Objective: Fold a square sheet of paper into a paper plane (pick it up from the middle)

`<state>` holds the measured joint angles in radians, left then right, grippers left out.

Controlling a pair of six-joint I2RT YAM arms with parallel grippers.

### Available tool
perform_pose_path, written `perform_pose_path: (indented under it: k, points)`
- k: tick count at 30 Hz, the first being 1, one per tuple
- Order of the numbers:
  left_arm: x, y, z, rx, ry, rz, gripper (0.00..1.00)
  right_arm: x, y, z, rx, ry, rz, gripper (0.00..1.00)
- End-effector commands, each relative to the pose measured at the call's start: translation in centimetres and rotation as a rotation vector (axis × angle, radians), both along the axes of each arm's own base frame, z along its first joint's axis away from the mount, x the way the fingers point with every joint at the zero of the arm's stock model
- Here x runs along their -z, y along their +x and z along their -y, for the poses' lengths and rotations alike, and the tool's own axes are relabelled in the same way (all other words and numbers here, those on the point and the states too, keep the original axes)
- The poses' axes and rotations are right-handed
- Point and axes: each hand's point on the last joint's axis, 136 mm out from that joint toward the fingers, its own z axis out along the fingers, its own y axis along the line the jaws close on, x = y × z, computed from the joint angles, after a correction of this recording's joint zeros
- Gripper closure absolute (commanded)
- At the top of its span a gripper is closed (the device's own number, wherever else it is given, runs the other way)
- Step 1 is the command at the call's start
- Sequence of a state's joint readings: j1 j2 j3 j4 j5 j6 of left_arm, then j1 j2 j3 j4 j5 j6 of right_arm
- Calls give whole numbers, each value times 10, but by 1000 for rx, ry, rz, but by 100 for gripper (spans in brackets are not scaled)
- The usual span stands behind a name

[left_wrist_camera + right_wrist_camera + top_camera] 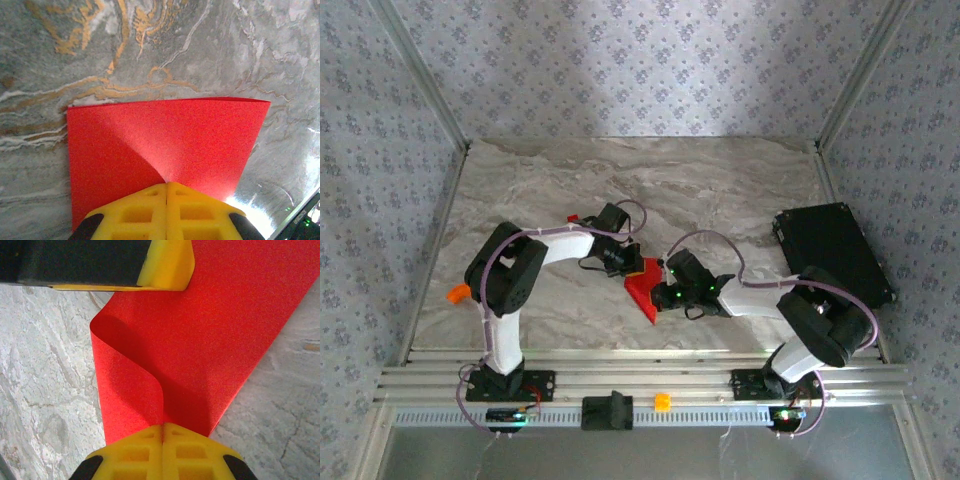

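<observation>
The left end effector (pixel 166 186) and right end effector (pixel 162 428) are both pinched shut on the paper (pixel 643 288) at the middle of the surface (pixel 720 190), so pulling apart could tear it, or its loose curl could crease crooked.

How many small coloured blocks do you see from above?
3: a red block behind the left arm, an orange block at the left edge of the table, an orange-yellow block on the front rail. The arms may hide more.

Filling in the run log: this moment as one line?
left claw: shut on red paper | right claw: shut on same paper, curled | stage: mid-fold, no plane yet
</observation>
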<state>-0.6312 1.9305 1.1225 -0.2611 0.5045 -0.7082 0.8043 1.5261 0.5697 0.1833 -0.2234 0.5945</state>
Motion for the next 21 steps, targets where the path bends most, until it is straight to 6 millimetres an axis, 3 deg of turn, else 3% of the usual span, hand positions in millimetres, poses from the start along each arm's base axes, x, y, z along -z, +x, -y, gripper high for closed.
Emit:
perform_pose_path:
  k: [1, 21]
  points:
    - [17, -15, -13, -13, 81, -45, 93, -3, 4, 0, 2, -17, 5, 97]
    - [16, -14, -14, -15, 80, -45, 93, 5, 0, 0, -5, -41, -13, 97]
